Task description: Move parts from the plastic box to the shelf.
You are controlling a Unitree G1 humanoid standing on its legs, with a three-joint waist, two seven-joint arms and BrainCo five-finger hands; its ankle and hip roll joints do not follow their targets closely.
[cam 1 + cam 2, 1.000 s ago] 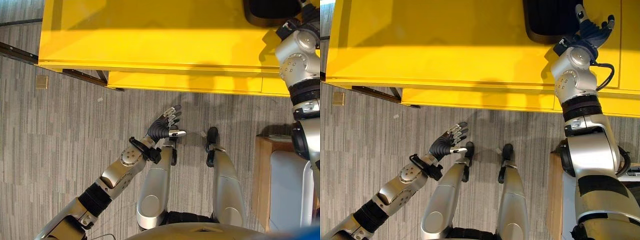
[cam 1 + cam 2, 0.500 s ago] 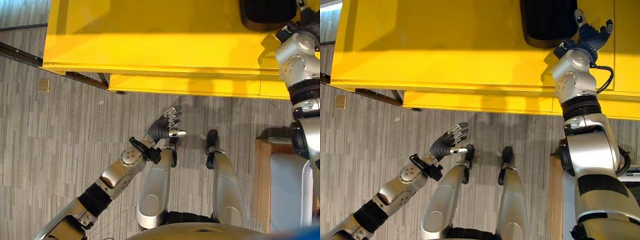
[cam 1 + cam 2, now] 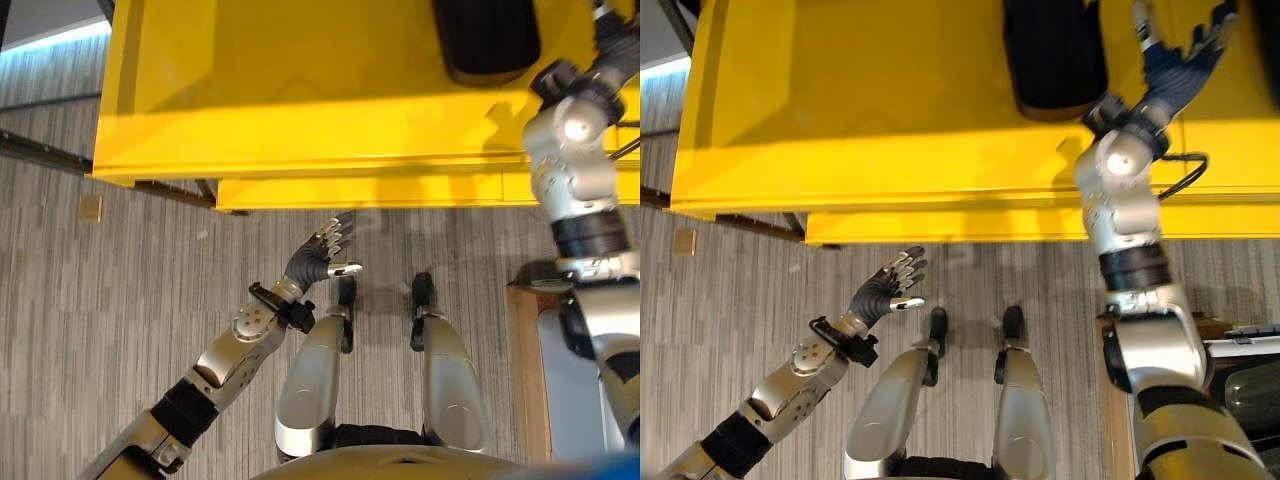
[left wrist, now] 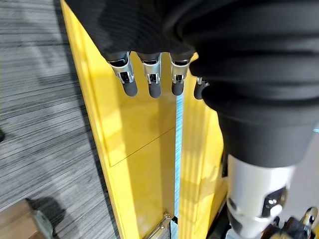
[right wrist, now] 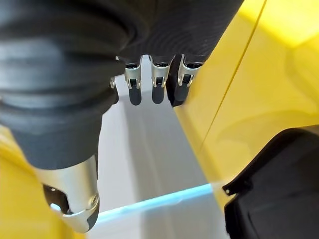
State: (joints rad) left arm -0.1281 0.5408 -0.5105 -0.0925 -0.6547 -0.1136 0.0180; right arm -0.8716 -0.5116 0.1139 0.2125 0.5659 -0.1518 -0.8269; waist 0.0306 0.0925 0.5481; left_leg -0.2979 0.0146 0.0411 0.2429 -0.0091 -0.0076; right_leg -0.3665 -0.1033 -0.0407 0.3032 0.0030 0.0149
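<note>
Reaching our right hand (image 3: 1180,62), fingers spread and empty, over the flat yellow bench (image 3: 890,100) beside the black ribbed part (image 3: 1052,55), we hang our left hand (image 3: 312,262) relaxed and clear

Setting: indoor industrial or workshop-type floor, possibly a logistics test area. Evidence: large yellow metal shelf (image 3: 300,90) with flat painted panels and visible seams, standing on dark rails (image 3: 40,148) over grey striped carpet flooring (image 3: 100,300). A black plastic box (image 3: 1053,55) sits on the yellow top surface. A wooden-edged stand (image 3: 527,360) with an open pale grey bin is at the right edge. A small tan floor plate (image 3: 90,208) lies by the rails.
</note>
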